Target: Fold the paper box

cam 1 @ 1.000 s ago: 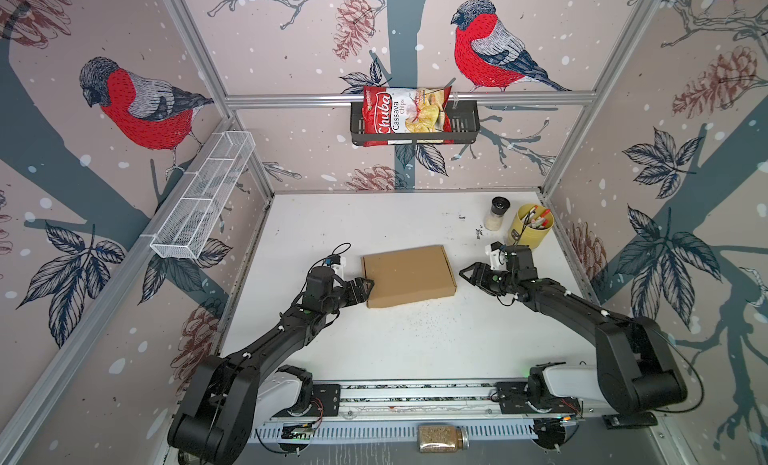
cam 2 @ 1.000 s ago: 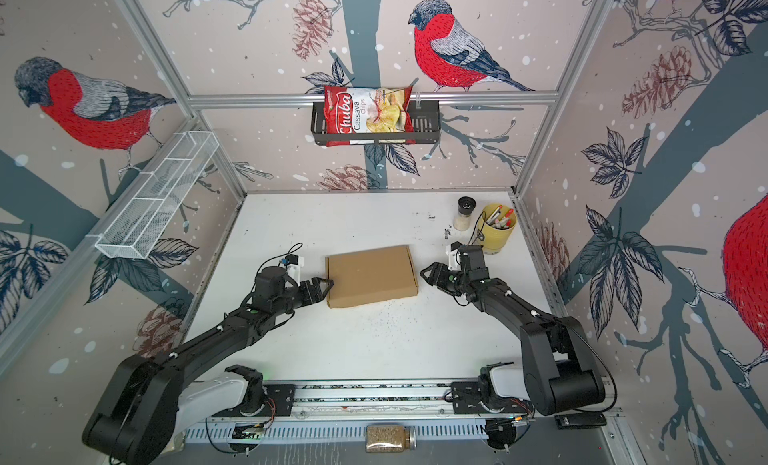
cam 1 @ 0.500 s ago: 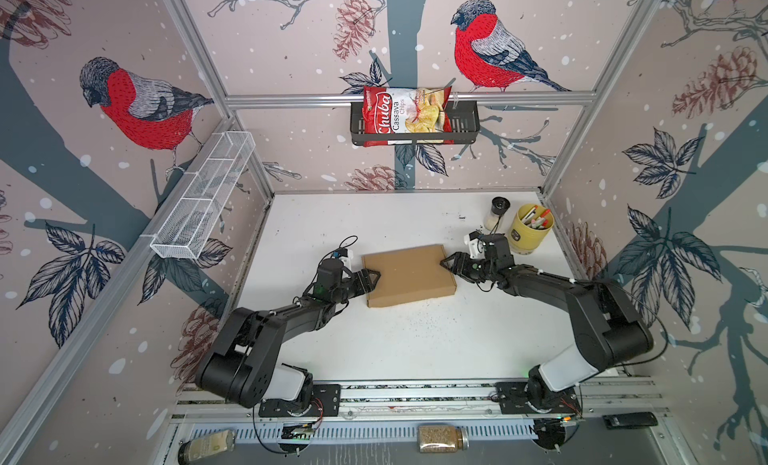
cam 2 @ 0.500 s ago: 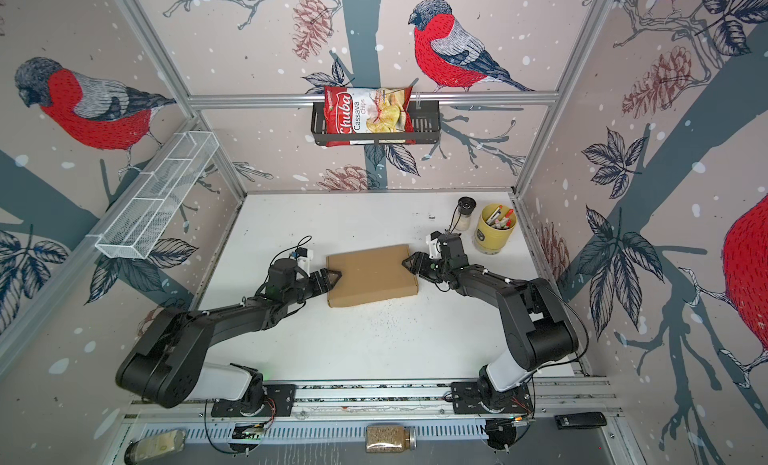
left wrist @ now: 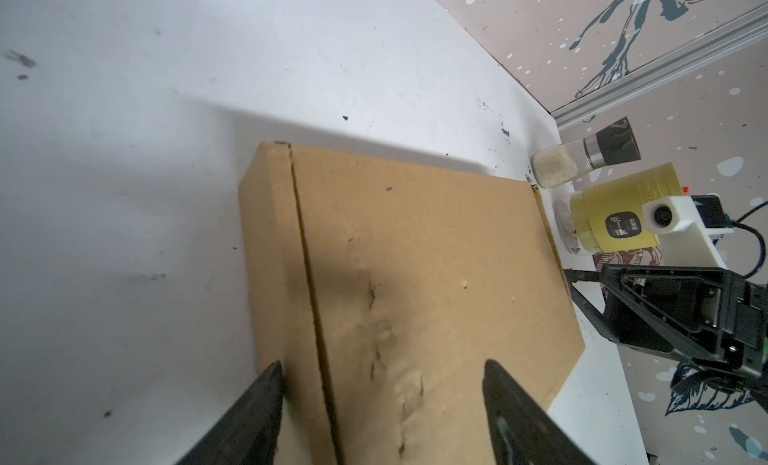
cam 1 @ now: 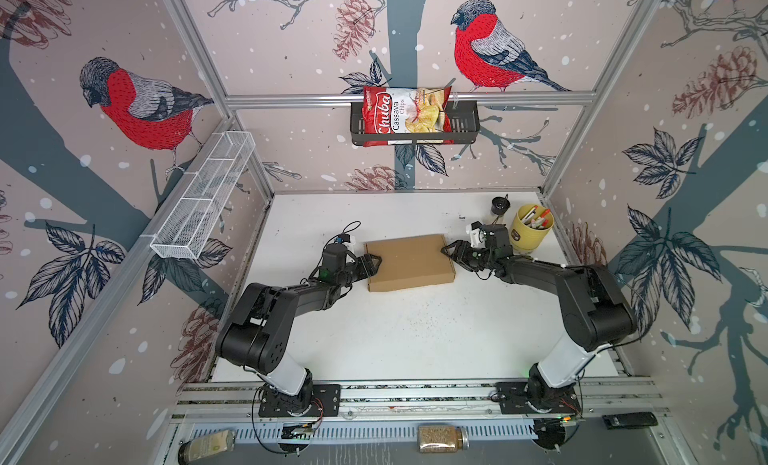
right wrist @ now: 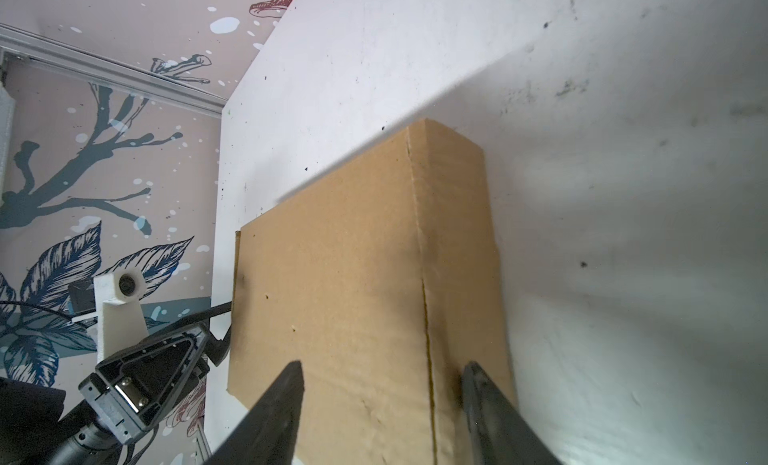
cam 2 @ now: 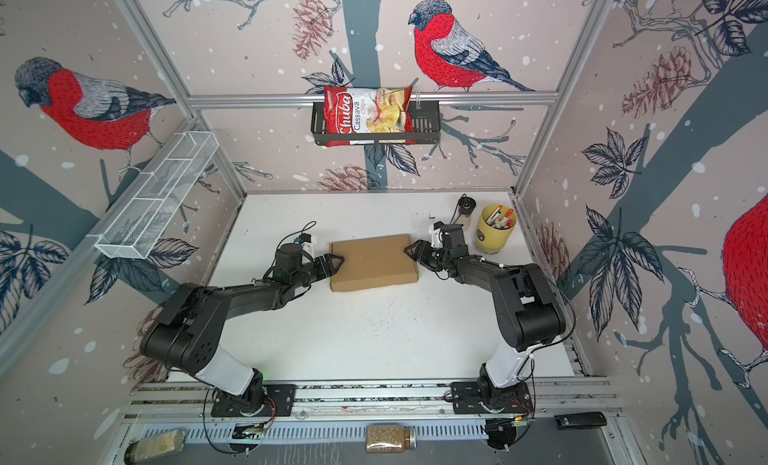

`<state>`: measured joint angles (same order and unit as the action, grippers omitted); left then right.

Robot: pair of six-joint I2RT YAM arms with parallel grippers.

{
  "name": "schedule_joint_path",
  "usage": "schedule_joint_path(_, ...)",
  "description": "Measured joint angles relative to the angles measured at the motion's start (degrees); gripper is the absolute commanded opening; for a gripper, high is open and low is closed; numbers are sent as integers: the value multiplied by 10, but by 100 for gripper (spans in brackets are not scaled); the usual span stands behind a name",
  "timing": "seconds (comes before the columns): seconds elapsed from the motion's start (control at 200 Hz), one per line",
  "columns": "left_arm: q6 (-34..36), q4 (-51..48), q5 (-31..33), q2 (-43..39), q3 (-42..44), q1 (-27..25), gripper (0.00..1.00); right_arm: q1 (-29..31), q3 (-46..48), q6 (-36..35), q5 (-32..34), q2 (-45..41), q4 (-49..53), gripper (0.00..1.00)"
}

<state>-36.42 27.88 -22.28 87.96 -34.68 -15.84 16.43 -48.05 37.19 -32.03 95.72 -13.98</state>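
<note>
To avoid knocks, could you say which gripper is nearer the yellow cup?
Right. The right gripper is beside the yellow cup; the left gripper is across the paper box.

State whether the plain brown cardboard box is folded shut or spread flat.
Folded shut: the brown cardboard box forms a closed shallow block, no flaps spread.
</note>
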Motion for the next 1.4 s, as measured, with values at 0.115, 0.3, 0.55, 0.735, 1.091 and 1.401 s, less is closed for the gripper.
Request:
schedule_joint_path(0.115,6,-22,15,-52,1,21,76,-19,1,-26,9,-41,18,63)
schedule_joint_path(0.3,42,-89,85,-181,10,24,77,-24,48,-83,96,-174,24,68)
schedule_joint_path(0.55,223,-39,311,-333,104,-14,79,-30,185,-200,336,-342,-99,82)
schedule_joint_path(0.735,296,108,485,-329,206,12,81,-101,257,-222,506,-378,-169,82)
schedule_joint_path(1.091,354,351,544,-181,279,55,86,-146,326,-237,551,-254,-301,83)
schedule_joint_path(1.401,383,501,453,-31,282,77,86,-137,357,-287,534,-162,-455,85)
